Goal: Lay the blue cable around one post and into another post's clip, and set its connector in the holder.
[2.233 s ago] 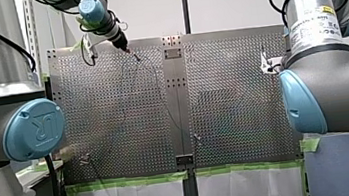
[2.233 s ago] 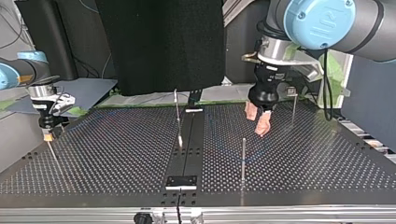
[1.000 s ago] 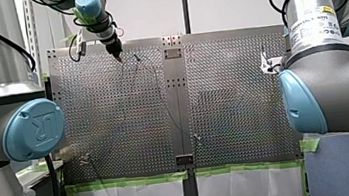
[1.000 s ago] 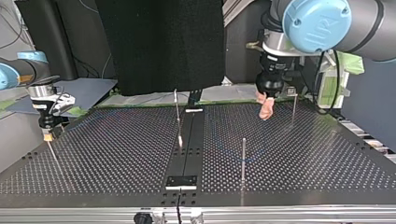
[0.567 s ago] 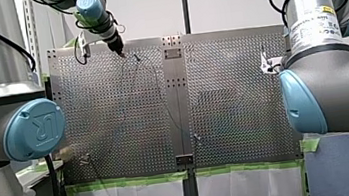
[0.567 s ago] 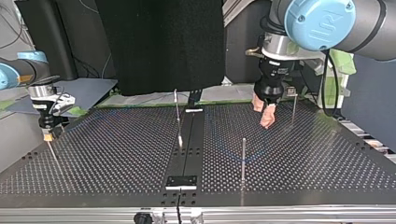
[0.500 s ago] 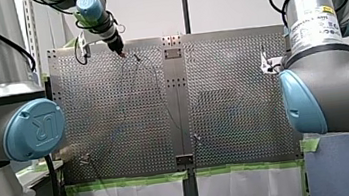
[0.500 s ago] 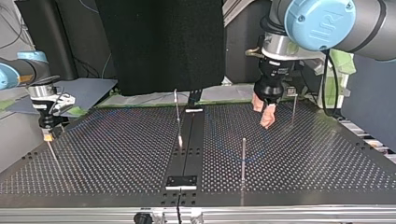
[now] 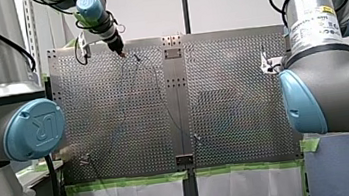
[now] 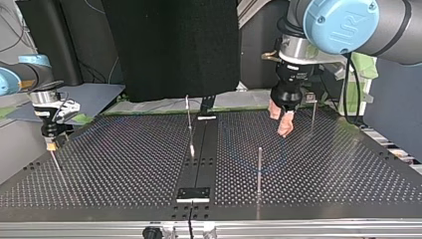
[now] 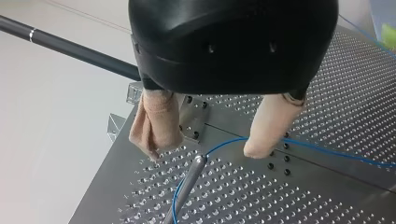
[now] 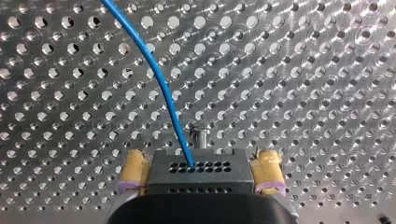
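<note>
I'm on the routing step. My left pincer (image 10: 280, 119), upper right in the top view, hangs wide open over the tabletop (image 10: 124, 164) and grips nothing. The blue cable (image 11: 327, 151) passes one beige pad (image 11: 266, 126), beside a post (image 11: 187, 184). My right pincer (image 12: 200, 176) is clamped on the connector (image 12: 198, 163). Next, I judge, I should close on the cable and lead it on toward the other post's clip.

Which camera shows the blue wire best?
The right wrist view: the blue cable runs bold into the connector. The left wrist view shows its bend beside a post; front and top views show only a faint line.
</note>
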